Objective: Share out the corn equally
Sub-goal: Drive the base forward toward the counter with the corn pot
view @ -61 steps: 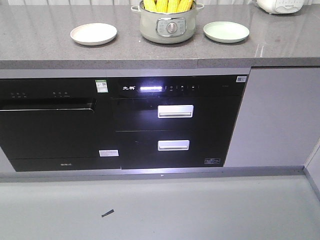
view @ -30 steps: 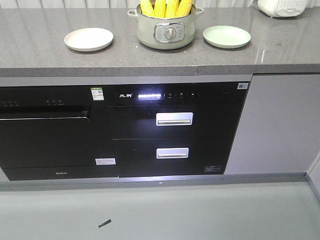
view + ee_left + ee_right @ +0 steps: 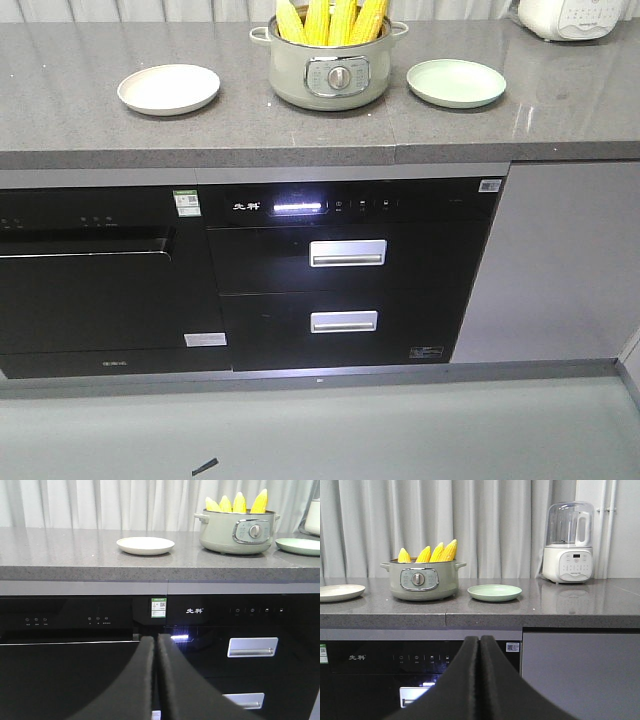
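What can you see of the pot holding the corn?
The pot is pale sage-green, glossy, with a silver front panel and round dial, and two side handles. No lid. It stands upright on the grey counter between the cream plate and the green plate, touching neither. Four corn cobs stand in it, tips up.
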Available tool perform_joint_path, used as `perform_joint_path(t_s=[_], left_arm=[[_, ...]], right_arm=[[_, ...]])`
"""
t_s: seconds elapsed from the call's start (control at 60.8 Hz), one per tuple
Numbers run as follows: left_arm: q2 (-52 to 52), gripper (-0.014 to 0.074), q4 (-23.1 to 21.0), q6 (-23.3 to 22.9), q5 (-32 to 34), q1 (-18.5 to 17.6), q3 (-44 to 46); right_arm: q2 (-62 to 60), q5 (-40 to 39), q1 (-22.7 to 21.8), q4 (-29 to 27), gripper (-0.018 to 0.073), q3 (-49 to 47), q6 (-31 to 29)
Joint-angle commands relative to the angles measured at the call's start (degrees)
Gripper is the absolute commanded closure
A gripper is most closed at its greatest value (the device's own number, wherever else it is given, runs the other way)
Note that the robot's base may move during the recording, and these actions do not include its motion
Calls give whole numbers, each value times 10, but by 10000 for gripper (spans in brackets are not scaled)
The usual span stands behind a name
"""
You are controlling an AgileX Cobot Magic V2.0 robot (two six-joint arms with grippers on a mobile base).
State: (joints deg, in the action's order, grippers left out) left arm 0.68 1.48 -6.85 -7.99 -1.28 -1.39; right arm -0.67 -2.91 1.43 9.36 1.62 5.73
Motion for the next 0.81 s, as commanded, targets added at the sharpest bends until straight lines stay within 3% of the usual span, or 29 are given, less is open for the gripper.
perform_joint_path(t_s=[0.0, 0.789], left_arm=[[8, 603, -5, -2, 40, 0, 13], [8, 603, -5, -2, 40, 0, 13]], right_arm=[[-5, -42, -1, 6, 564, 10, -1], [-5, -42, -1, 6, 564, 10, -1]])
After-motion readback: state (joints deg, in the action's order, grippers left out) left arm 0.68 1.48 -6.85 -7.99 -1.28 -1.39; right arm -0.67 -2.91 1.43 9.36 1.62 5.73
